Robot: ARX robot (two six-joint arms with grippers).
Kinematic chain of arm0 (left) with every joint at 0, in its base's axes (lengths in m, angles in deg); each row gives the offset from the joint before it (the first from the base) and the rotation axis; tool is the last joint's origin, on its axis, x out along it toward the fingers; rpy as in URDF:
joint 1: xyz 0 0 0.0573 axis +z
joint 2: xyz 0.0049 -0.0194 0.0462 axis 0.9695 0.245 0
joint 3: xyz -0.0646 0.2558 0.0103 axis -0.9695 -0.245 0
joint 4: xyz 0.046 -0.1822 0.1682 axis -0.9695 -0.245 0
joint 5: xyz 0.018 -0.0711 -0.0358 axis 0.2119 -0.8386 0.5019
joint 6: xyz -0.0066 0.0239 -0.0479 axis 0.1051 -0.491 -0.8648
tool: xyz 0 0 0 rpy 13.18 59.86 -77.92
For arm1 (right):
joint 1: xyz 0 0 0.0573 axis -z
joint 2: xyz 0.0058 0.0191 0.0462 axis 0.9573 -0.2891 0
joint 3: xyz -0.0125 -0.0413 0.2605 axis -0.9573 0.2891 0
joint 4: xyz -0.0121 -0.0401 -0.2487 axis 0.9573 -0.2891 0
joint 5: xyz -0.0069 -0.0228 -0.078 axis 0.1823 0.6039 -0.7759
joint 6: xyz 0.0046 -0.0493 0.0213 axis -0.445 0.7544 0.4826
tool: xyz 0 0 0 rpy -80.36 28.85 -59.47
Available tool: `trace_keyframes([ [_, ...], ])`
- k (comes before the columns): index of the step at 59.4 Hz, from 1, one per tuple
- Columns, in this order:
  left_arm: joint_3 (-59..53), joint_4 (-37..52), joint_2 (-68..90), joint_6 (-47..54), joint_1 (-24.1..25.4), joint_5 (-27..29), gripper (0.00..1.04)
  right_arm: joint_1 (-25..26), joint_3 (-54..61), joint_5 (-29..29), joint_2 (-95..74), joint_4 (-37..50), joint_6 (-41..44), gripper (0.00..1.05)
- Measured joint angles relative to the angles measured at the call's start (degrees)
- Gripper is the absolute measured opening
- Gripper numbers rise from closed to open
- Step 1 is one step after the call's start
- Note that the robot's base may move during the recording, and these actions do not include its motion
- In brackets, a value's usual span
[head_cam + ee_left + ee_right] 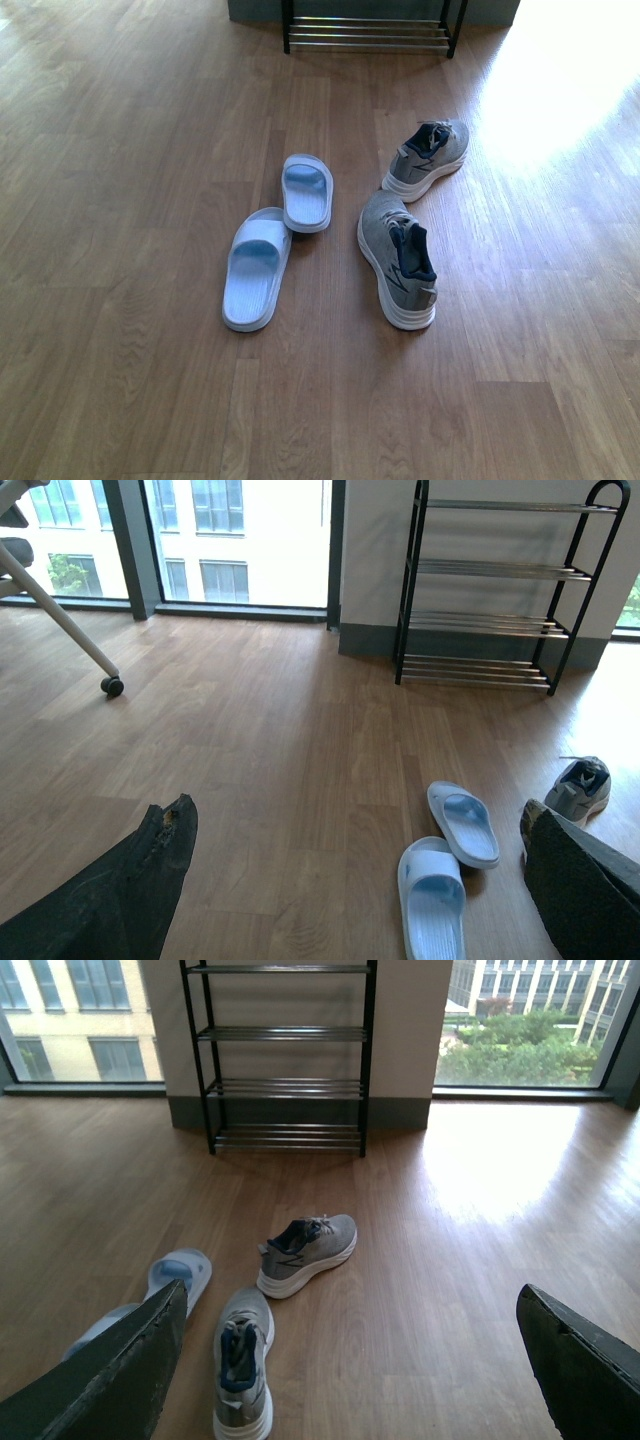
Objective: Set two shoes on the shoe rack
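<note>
Front view.
- Floor (120,200): wood boards, glare at far right.
- Near slide (257,268) and far slide (306,192): pale blue, left of centre, the near one's toe touching or just beside the far one's heel.
- Near sneaker (398,258) and far sneaker (428,157): grey, white soles, right of centre, upright, close together at an angle.
- Shoe rack (368,33): at the far edge, lowest bars only in view, well apart from all four shoes. No shoe on it.
- Arms: none in view.

Left wrist view.
- Left gripper (355,810): fingers spread wide, holding nothing, above the floor with both slides between and ahead of them.
- Rack tiers bare. Chair leg (70,630) with caster at far left.

Right wrist view.
- Right gripper (350,1295): spread wide, empty, both sneakers ahead.

Step in hand, as judged: first pick, not yet begun. Advice: let each arm take the shoe on its own side; close across a sneaker's heel collar or a slide's strap rather than the sole, lift level, and set it flat across the bars so it does not tip between them.
</note>
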Motion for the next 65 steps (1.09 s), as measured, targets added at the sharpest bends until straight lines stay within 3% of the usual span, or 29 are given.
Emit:
trace_keyframes([
  [65, 0.00, 0.02, 0.00, 0.00, 0.00, 0.00, 0.95, 0.00, 0.00, 0.00, 0.00, 0.00, 0.00, 0.95],
])
